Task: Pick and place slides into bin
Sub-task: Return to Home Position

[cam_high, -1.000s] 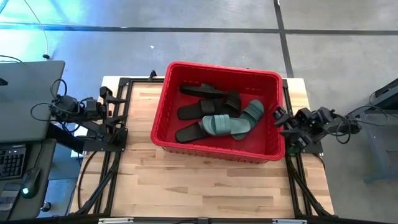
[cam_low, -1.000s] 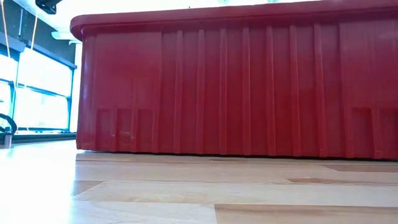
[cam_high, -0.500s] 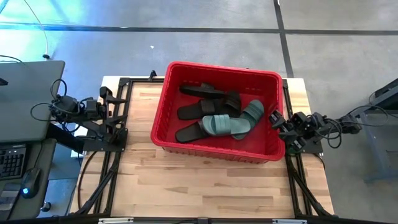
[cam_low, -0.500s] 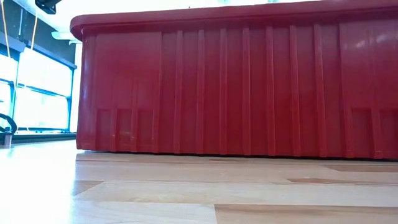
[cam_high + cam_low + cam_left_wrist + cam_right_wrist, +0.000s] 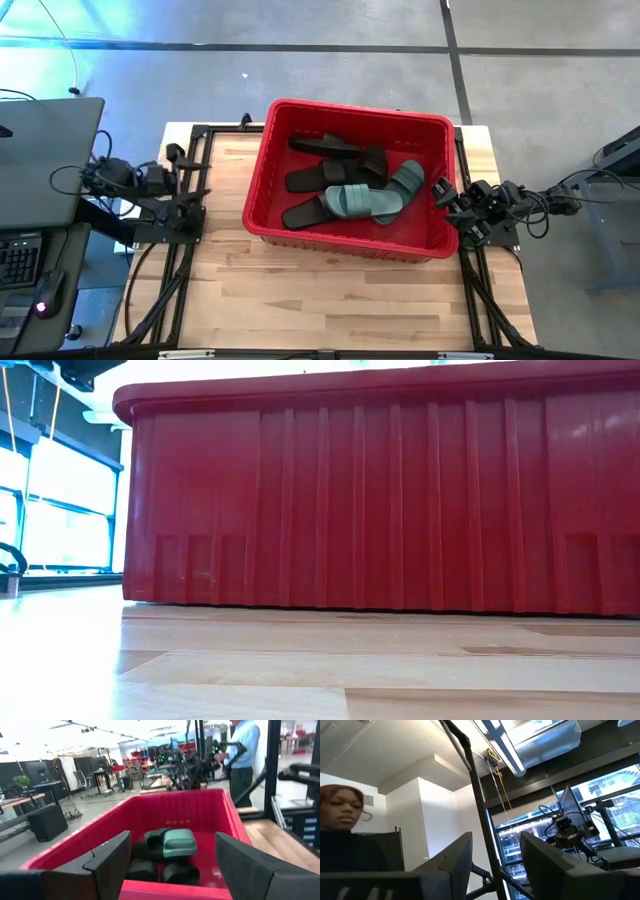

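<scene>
The red bin (image 5: 340, 232) stands at the table's middle, toward the far edge; its ribbed near wall (image 5: 380, 500) fills the low view. Several slides lie piled inside it: black ones (image 5: 320, 178) and two sage-green ones (image 5: 362, 202), one green slide (image 5: 176, 845) resting on top of black ones. My left gripper (image 5: 188, 175) stands open to the left of the bin, pointing level at it (image 5: 172, 837). My right gripper (image 5: 443, 192) hangs open just outside the bin's right wall, its fingers (image 5: 496, 836) tipped up at the room with nothing between them.
Black frame rails (image 5: 190, 225) run along the table's left and right sides. Bare wooden tabletop (image 5: 320, 290) lies between the bin and the near edge. A laptop (image 5: 40, 160) sits off the left side. A person (image 5: 345, 840) and another person (image 5: 242, 750) show beyond the table.
My right gripper has sunk a little beside the bin's right wall and tipped its fingers further upward, then kept still. The bin and the slides have not moved.
</scene>
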